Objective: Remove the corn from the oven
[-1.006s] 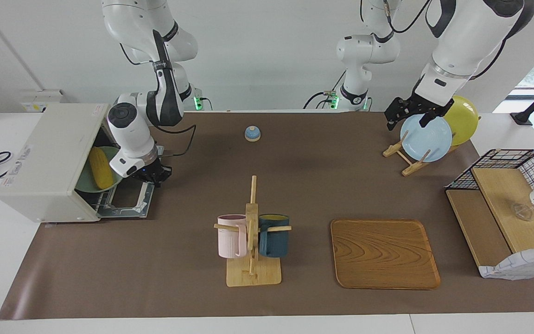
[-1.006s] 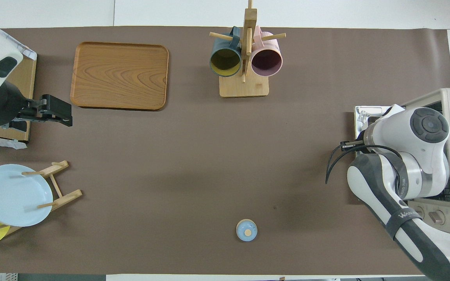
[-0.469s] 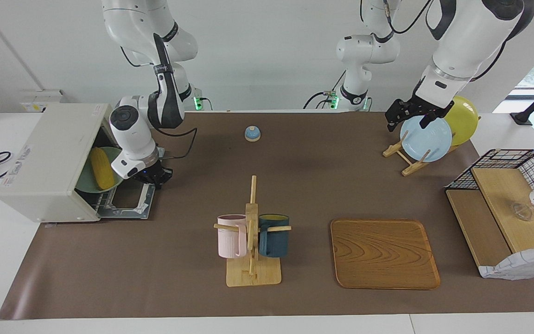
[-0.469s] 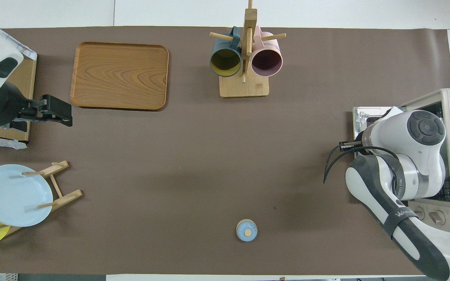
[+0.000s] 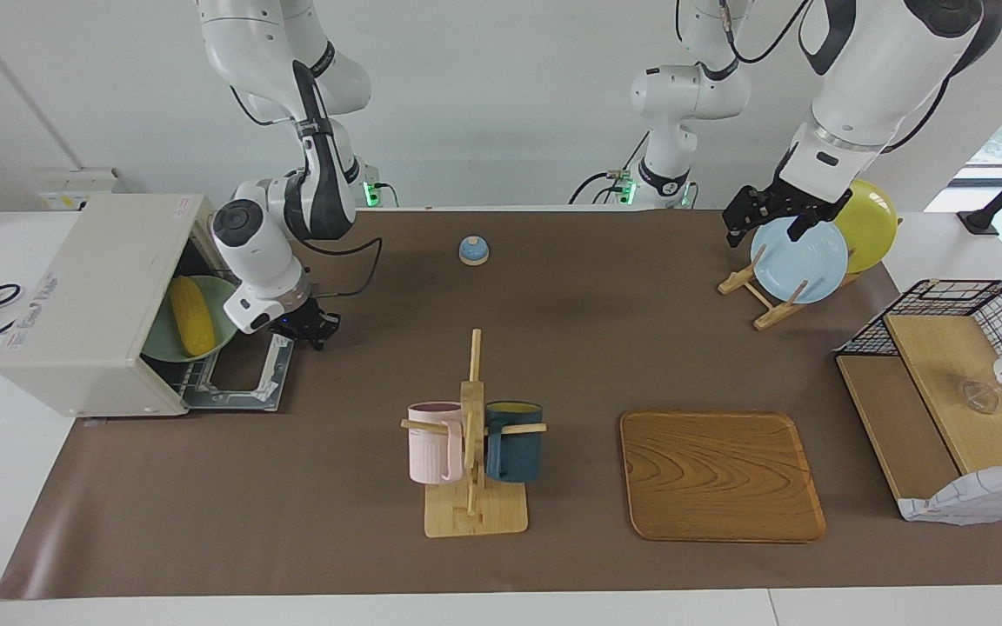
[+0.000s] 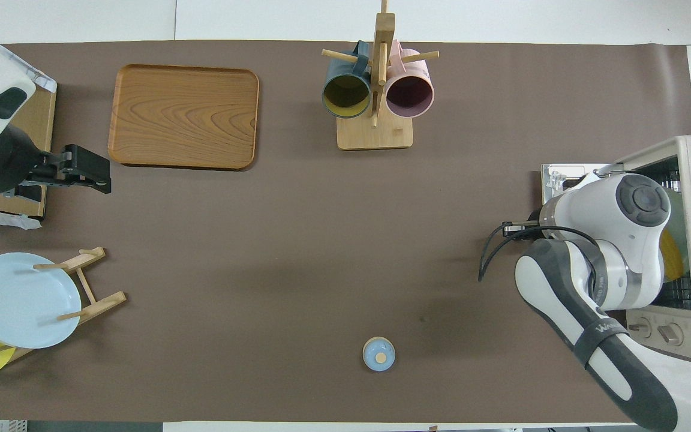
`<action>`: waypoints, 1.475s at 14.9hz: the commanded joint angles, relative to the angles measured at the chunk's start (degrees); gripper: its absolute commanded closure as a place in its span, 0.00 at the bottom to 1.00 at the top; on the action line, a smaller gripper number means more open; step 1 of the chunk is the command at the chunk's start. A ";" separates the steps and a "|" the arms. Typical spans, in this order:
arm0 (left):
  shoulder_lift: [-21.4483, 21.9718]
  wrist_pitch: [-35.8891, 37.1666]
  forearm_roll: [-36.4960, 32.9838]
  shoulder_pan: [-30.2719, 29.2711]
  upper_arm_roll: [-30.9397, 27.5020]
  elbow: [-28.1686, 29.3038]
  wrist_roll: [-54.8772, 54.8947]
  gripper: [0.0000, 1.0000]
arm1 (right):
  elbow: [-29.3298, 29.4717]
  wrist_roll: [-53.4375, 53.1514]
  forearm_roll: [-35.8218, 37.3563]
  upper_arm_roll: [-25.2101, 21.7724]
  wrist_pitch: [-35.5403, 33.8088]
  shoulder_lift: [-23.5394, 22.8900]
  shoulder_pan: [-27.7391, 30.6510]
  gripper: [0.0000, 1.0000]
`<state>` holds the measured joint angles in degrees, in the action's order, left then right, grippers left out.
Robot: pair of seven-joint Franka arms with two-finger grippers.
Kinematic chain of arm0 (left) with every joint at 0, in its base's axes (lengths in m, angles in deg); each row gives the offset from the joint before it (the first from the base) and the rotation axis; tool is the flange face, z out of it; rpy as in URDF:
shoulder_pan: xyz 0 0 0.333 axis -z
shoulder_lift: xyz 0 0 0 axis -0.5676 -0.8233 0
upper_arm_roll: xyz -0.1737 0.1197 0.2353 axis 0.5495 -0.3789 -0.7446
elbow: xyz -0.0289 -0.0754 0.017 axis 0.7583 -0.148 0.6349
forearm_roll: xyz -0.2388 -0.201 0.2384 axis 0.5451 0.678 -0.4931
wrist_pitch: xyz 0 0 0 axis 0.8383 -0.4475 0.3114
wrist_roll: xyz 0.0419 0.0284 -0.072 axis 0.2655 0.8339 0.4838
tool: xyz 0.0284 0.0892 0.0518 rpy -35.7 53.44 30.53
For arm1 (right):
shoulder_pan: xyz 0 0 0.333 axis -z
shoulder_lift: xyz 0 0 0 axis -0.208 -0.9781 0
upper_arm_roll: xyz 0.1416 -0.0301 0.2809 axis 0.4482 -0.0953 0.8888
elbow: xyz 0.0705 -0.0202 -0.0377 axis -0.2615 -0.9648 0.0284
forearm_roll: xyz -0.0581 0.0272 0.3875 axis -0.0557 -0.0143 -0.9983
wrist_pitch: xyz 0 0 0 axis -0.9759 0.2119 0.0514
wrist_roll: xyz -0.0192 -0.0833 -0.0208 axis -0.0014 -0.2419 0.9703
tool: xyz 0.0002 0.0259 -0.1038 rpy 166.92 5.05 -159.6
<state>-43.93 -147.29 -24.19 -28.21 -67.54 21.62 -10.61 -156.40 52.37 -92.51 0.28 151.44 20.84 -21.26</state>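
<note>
Brown mat (image 5: pixel 553 348) covers the table, white wall at the robots' end. Oven (image 5: pixel 92 304) sits at the right arm's end of the table, door (image 5: pixel 236 376) dropped flat onto the mat. Corn (image 5: pixel 190 315) lies inside the oven on a green plate (image 5: pixel 162 346), approx. upright-tilted against it. Right gripper (image 5: pixel 314 329) hangs low over the mat just beside the open door's corner, fingers together, nothing in them; in the overhead view it is largely hidden under its own wrist, so contact w/ the door prob. nil but cannot be confirmed. Left gripper (image 5: pixel 766 217) hangs high between the wooden tray and the blue plate (image 5: pixel 799 258) in the wooden plate rack (image 5: pixel 762 300), fingers apart, holding nothing; this arm waits. Yellow plate (image 5: pixel 868 224) stands in the same rack, nearer the robots. Mug stand (image 5: pixel 473 461) w/ pink mug (image 5: pixel 434 442) and dark blue mug (image 5: pixel 514 441) mid-table; wooden tray (image 5: pixel 721 475) beside it. Small blue bell (image 5: pixel 474 249) sits near the robots. Wire basket shelf (image 5: pixel 958 382) at the left arm's end.
</note>
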 commanded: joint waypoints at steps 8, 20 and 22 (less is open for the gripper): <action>1.88 -2.02 -0.56 -0.57 0.35 2.40 0.07 0.00 | 14.79 -1.84 15.57 -1.21 -24.97 5.20 1.59 0.00; 1.80 -3.86 -0.39 -0.14 0.44 2.49 0.68 0.00 | 4.78 0.88 17.90 -1.12 -17.53 8.54 7.05 0.19; 1.80 -3.95 -0.21 0.13 0.53 2.49 0.68 0.00 | 2.76 0.97 17.99 -1.21 -15.35 8.90 6.97 0.33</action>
<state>-43.93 -149.62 -24.19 -28.19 -67.14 21.63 -10.54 -150.06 52.56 -75.75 -1.19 133.30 27.58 -14.68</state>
